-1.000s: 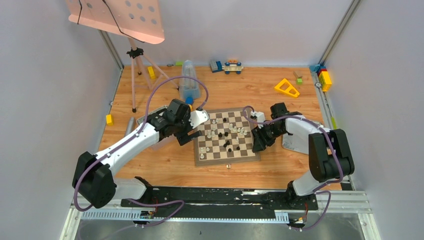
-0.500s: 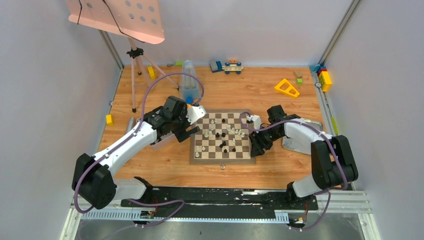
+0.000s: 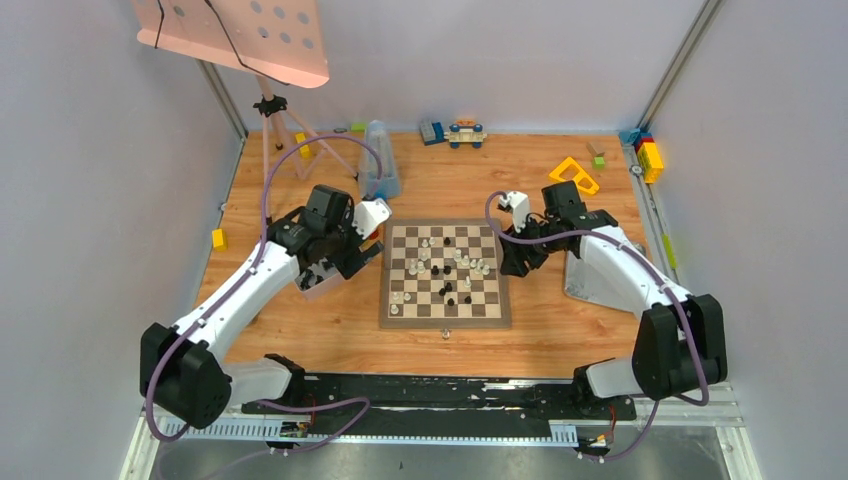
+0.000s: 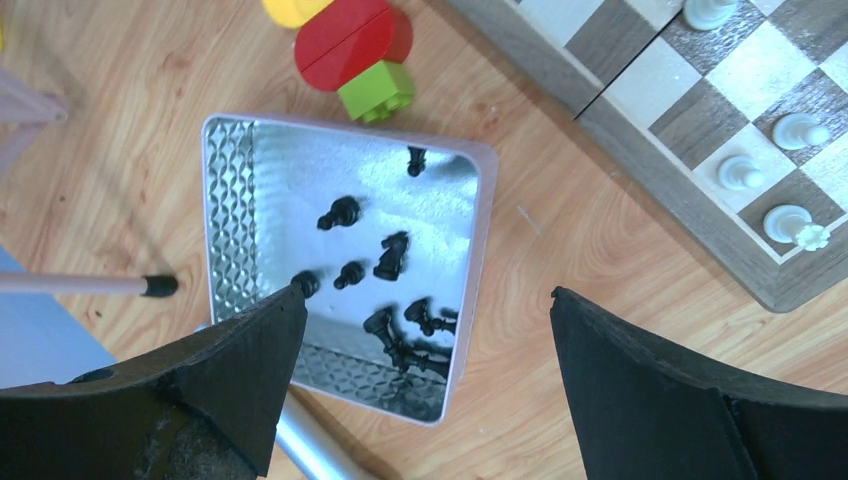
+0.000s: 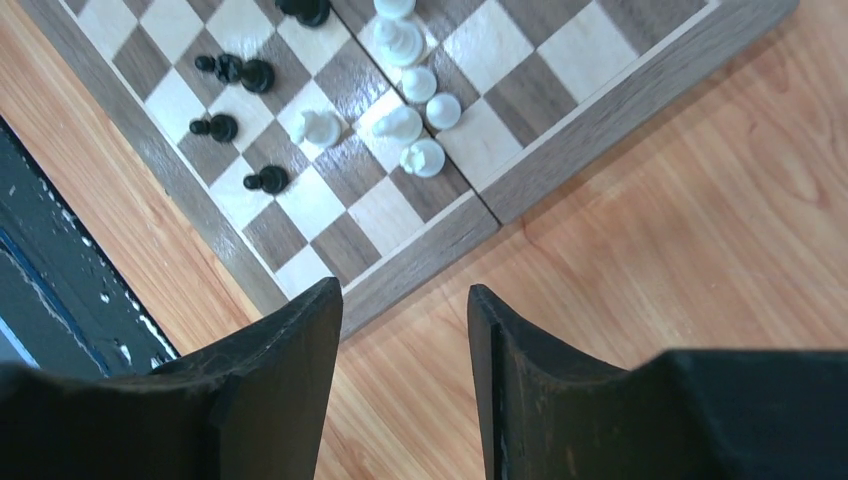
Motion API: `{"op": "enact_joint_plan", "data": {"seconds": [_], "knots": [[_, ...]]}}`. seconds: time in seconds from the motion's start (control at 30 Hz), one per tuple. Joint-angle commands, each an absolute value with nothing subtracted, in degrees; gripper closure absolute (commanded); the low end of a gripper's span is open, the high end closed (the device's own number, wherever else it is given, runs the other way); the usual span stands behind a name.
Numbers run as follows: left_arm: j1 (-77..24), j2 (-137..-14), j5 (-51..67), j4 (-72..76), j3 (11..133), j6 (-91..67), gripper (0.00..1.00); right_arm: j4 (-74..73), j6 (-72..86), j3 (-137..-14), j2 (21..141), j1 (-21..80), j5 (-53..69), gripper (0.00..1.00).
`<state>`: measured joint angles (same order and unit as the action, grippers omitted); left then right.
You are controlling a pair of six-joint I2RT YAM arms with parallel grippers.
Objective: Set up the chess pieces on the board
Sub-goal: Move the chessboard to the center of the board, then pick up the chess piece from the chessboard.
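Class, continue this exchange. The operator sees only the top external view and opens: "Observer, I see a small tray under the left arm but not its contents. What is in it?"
Observer: The left wrist view shows the metal tray holding several black chess pieces and no white ones.
Operator: Are the left fingers holding one?
Observer: No. The left fingers are spread wide above the tray with nothing between them.
Operator: And the right side?
Observer: The right fingers are parted and empty, over bare table beside the board.
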<state>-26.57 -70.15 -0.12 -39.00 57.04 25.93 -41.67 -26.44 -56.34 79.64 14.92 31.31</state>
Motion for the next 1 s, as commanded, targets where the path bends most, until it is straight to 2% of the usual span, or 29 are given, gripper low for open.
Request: {"op": "enact_joint_plan", "data": {"seconds": [0.0, 0.43, 0.97], "knots": [[-25.0, -68.6, 1.0, -43.8, 61.0, 22.5, 0.00, -37.5, -22.6, -60.1, 82.1, 16.3, 30.6, 0.51], [-25.0, -64.1, 2.3, -46.8, 61.2, 21.4, 0.00, -32.0, -23.7, -59.7, 89.5, 24.6, 19.3, 0.60], [-25.0, -64.3, 2.0, -46.1, 61.1, 21.9, 0.00, -30.1, -25.7, -59.6, 93.0, 25.6, 19.1, 0.61]]}}
